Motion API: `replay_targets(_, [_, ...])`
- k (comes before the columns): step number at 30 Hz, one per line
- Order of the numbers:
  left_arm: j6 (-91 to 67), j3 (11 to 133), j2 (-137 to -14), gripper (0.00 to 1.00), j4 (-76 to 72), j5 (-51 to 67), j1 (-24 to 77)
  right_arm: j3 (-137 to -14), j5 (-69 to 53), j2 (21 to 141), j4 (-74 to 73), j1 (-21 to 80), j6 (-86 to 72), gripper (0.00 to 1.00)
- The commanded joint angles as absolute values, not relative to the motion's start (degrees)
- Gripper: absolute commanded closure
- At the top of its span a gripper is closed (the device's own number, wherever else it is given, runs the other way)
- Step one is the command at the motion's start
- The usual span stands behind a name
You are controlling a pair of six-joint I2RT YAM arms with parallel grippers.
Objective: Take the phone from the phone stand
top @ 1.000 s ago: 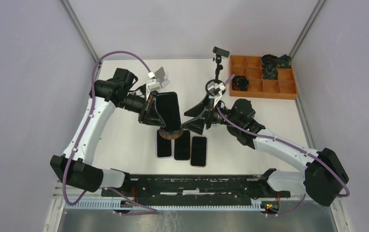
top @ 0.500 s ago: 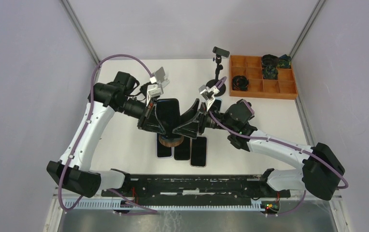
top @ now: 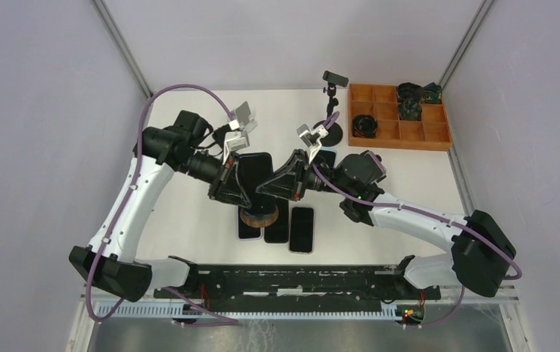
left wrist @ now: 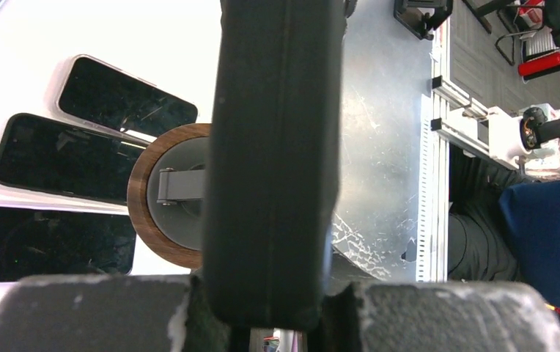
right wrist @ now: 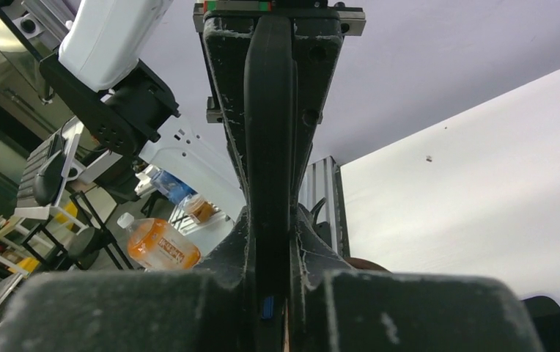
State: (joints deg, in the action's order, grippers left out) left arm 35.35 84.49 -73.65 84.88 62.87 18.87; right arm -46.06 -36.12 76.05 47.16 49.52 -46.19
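The phone (top: 255, 174), in a black case, stands tilted over the round wooden phone stand (top: 257, 218); whether it still rests on the stand I cannot tell. My left gripper (top: 231, 183) is shut on the phone's left side. My right gripper (top: 280, 185) is shut on its right edge. In the left wrist view the phone's edge (left wrist: 273, 147) rises from my left gripper (left wrist: 273, 312), with the phone stand (left wrist: 149, 220) behind it. The right wrist view has the phone (right wrist: 270, 110) pinched in my right gripper (right wrist: 271, 293), and the left gripper's fingers (right wrist: 310, 59) clamp its far end.
Three phones lie flat side by side (top: 301, 229) on the white table in front of the stand, also in the left wrist view (left wrist: 57, 158). An orange compartment tray (top: 402, 136) sits at the back right. A black tripod holder (top: 331, 110) stands next to it.
My right gripper swung left to the phone and shut on its right edge. The left gripper, still gripping the phone, shifted only slightly.
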Motion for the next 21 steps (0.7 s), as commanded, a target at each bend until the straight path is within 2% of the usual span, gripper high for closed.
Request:
replay_targets(1, [36.0,88.8,-72.7,0.7,82.6,62.5,19.3,-49.3,-36.4,76.0,49.7,49.3,-49.0,1.0])
replay_targets(6, [33.4,90.7,-70.8,0.16,78.5,58.8,19.2,-45.6,-36.6,74.4,55.3,45.1,-54.0,1.0])
replay_targets(8, [32.6,90.6,-69.3,0.01,76.4,57.2,19.2,-43.2,-37.3,73.8,60.8,43.0,-58.0,1.0])
replay_targets(12, [29.8,87.0,-64.3,0.0,68.2,55.3,19.2,-42.4,-38.4,72.8,64.6,40.0,-62.0,1.0])
replay_targets(17, [20.9,77.6,-54.8,0.0,48.4,49.5,19.2,-44.2,-39.5,70.3,63.3,39.0,-62.3,1.0])
replay_targets(21, [21.3,75.3,-53.3,0.0,44.5,49.9,19.2,-43.1,-39.4,68.4,69.3,39.3,-66.8,1.0])
